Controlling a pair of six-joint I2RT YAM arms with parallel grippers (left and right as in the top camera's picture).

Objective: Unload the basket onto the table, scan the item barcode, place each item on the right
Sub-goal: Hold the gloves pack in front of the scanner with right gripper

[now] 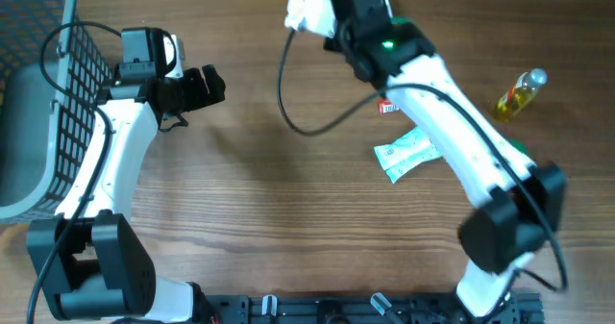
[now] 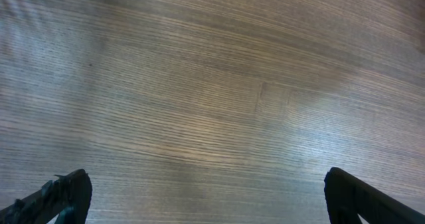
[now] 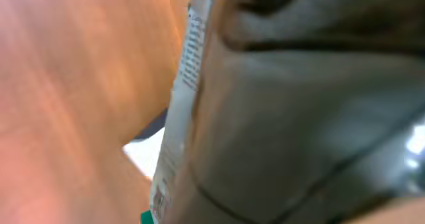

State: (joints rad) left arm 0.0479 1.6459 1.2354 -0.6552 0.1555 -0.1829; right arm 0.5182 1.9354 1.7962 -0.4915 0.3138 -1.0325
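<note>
Right gripper (image 1: 325,21) clenched on a brown-grey packet (image 1: 306,12) at the tabletop's far edge.
It should present the packet's barcode face flat and unhurried.

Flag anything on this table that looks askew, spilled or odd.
The bottle lies on its side near the right edge, not upright. The packets lie crooked and overlapping, partly hidden by the right arm. Nothing looks spilled or damaged.
</note>
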